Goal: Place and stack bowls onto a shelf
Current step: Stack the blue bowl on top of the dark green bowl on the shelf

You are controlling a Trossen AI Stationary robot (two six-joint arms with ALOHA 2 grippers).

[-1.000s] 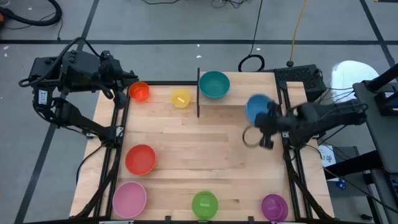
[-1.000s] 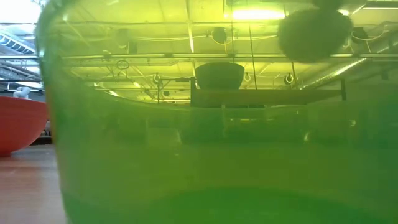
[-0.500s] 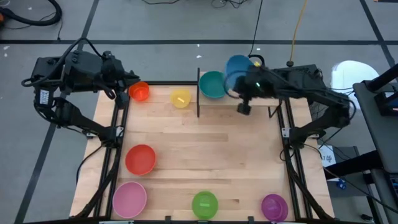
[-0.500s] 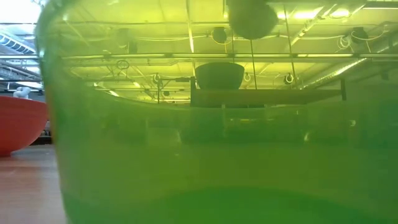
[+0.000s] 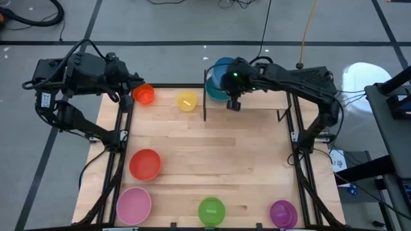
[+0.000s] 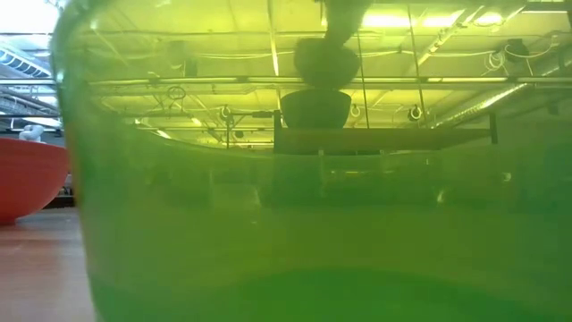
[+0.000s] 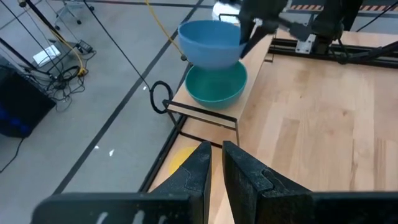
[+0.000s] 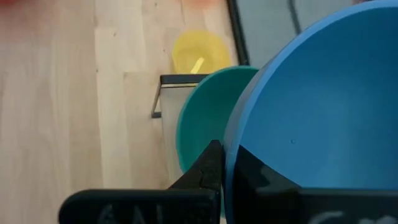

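Observation:
My right gripper [image 5: 230, 80] is shut on the blue bowl [image 5: 223, 67] and holds it right over the teal bowl [image 5: 217, 91]. The teal bowl stands by its base at the left end of the shelf [image 5: 257, 96]. In the left wrist view the blue bowl [image 7: 210, 43] hangs just above the teal bowl [image 7: 216, 86]; I cannot tell whether they touch. My left gripper [image 7: 216, 165] waits part open near the table's far left corner, by the orange bowl [image 5: 143, 94]. My right gripper pinches the blue bowl's rim [image 8: 239, 146], with one finger [image 8: 210, 163] outside the wall and the other inside. The fingers come from above, pointing down, on the bowl's right side [image 7: 244, 37]. The bowl is lifted clear and roughly upright, mouth up.
The yellow bowl [image 5: 187, 101] stands left of the shelf's black support [image 5: 205, 96]. The red [image 5: 145, 163], pink [image 5: 133, 205], green [image 5: 211, 210] and purple [image 5: 283, 213] bowls stand along the left and near edges. The green bowl [image 6: 286, 224] fills the low view. The table's middle is bare wood.
My right gripper has carried the blue bowl from the table's right side toward the far edge and then leftward, and has risen a little, so that the bowl hangs right over the teal bowl on the shelf. The bowl has stayed in the hold throughout.

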